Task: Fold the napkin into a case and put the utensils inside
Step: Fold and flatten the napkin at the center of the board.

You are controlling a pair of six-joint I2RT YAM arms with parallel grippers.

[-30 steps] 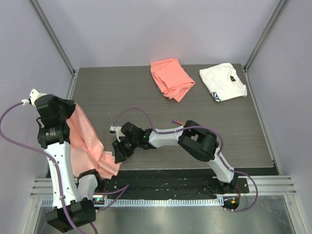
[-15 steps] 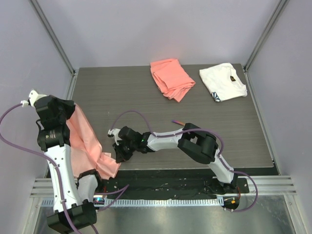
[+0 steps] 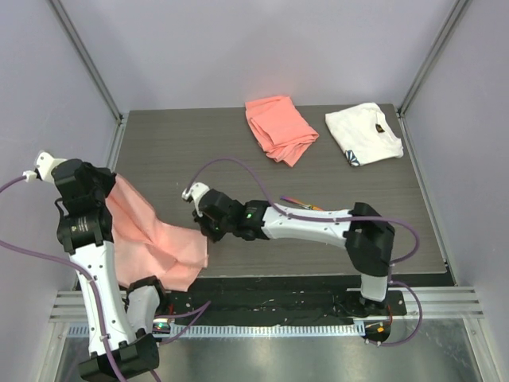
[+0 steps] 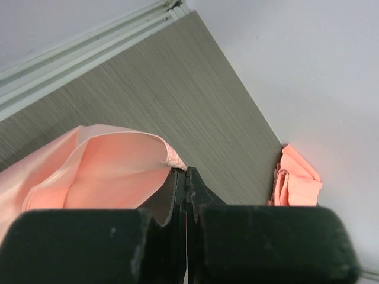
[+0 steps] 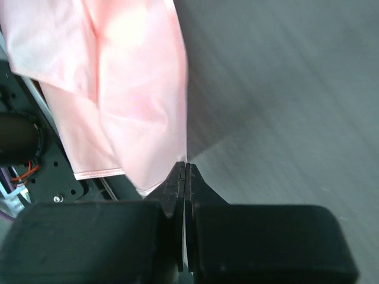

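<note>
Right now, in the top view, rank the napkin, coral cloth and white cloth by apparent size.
1. napkin: clearly largest, though one side is lifted toward the camera.
2 and 3. coral cloth and white cloth: both folded and about alike in size, so I won't rank them.

No legible text, mark on white cloth (image 3: 362, 137) unreadable

looks like a lab robot cell to me: bare grey walls (image 3: 238, 48), aluminium frame rails (image 4: 89, 52), wood-grain table (image 4: 177, 89) ahead of my left gripper (image 4: 186, 173).
</note>
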